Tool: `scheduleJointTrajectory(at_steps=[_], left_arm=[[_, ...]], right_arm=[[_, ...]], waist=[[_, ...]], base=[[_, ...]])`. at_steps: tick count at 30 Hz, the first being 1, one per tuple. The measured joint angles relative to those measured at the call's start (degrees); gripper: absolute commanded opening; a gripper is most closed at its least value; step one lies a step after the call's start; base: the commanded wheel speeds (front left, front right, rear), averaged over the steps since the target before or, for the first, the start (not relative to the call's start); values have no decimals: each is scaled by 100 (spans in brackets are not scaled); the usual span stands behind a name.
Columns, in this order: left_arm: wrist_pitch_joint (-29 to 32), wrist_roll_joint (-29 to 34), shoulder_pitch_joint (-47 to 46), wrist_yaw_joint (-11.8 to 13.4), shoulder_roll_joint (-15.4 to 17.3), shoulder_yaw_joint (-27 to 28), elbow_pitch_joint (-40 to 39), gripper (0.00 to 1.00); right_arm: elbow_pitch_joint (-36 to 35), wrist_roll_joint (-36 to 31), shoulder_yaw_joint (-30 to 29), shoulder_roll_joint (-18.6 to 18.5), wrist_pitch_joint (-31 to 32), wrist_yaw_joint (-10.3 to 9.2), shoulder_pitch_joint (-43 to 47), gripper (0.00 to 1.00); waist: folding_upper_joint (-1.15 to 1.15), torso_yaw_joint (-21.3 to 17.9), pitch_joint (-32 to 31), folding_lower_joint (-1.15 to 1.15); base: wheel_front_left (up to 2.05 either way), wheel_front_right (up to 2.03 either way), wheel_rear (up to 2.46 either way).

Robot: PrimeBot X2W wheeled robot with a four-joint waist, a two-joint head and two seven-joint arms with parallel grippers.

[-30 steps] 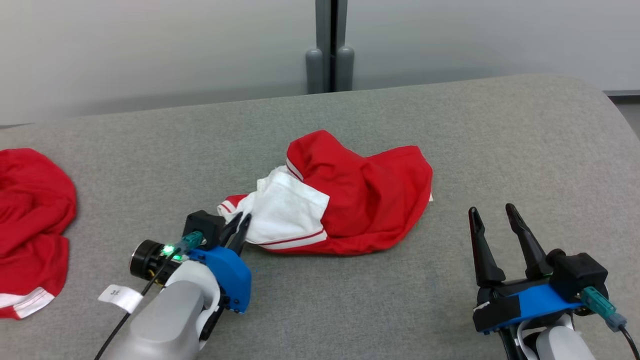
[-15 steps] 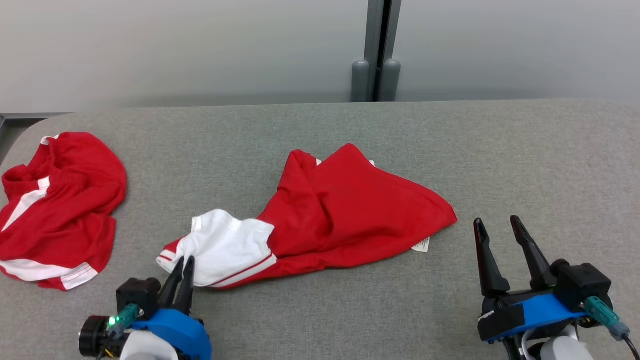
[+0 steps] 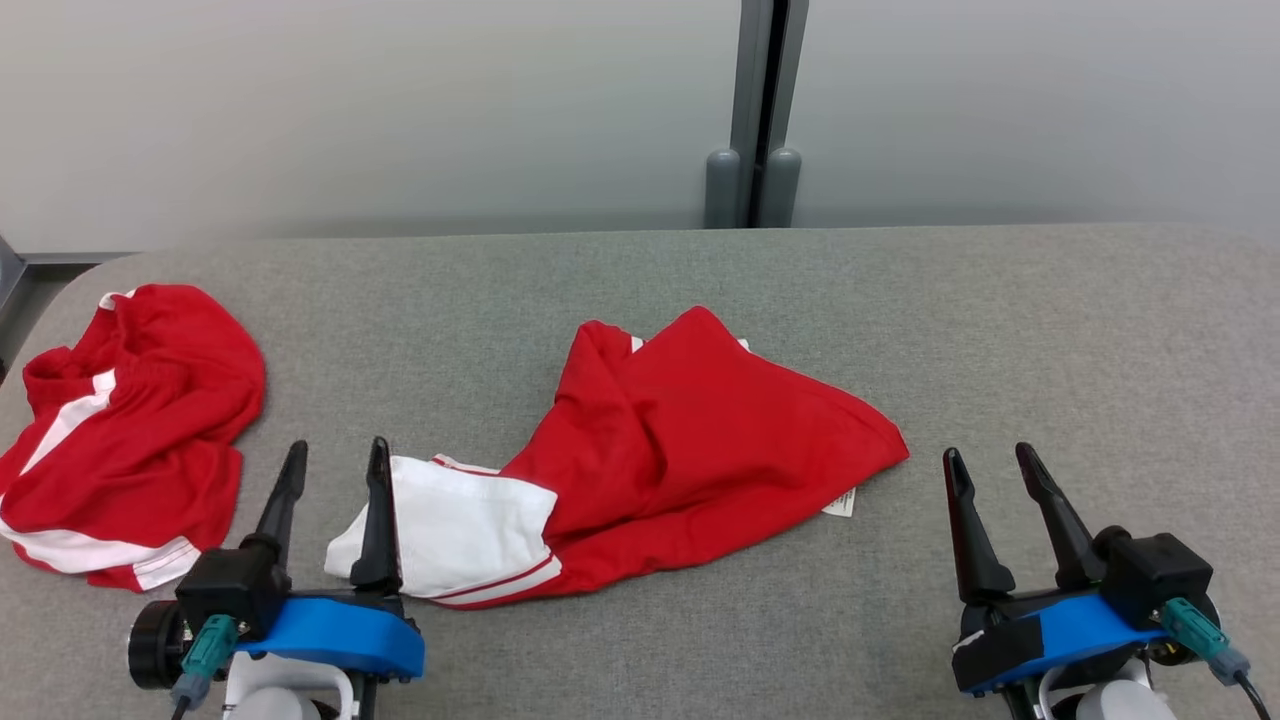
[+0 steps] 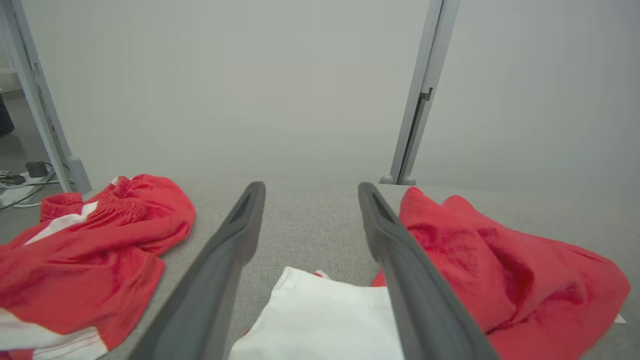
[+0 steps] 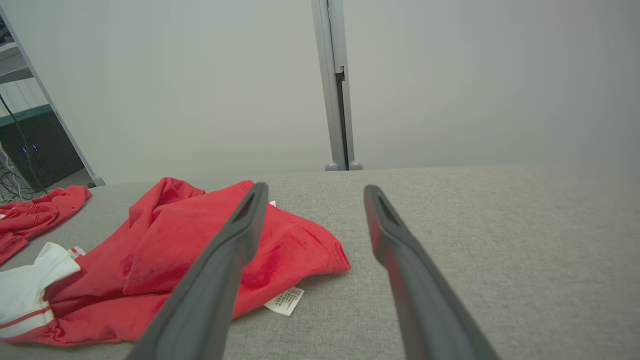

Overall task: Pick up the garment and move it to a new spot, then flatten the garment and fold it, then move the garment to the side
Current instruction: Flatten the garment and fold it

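Red garment (image 3: 700,440) with a white sleeve (image 3: 460,530), lying crumpled mid-table (image 3: 1000,330), nearer the front edge. Left gripper (image 3: 338,445): jaws spread wide, gripping nothing, at the sleeve's end; in the left wrist view the white cloth lies between its fingers. Right gripper (image 3: 986,452): jaws spread, empty, near the garment's right corner, not touching it. Second red garment (image 3: 130,430) at the table's left edge.
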Motion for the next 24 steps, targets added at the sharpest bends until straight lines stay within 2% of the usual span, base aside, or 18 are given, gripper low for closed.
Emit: scheduleJointTrajectory(at_steps=[4, 10, 19, 24], left_arm=[[0, 312, 130, -46, -179, 371, -293, 100], [0, 632, 234, -37, -292, 739, -278, 100], [0, 868, 345, -140, -368, 999, -223, 100], [0, 964, 346, -192, -454, 1056, -224, 100]], right_arm=[[26, -1, -19, 0, 0, 0, 40, 100], [64, -34, -111, 0, 0, 0, 118, 100], [237, -155, -282, -1, 0, 0, 158, 100], [609, -457, -259, -1, 24, 0, -374, 100]], waist=[[0, -80, -81, 0], [0, -171, -162, 0], [0, -132, -214, 0], [0, -18, -163, 0]], base=[[0, 0, 0], [0, 0, 0], [0, 0, 0], [0, 0, 0]])
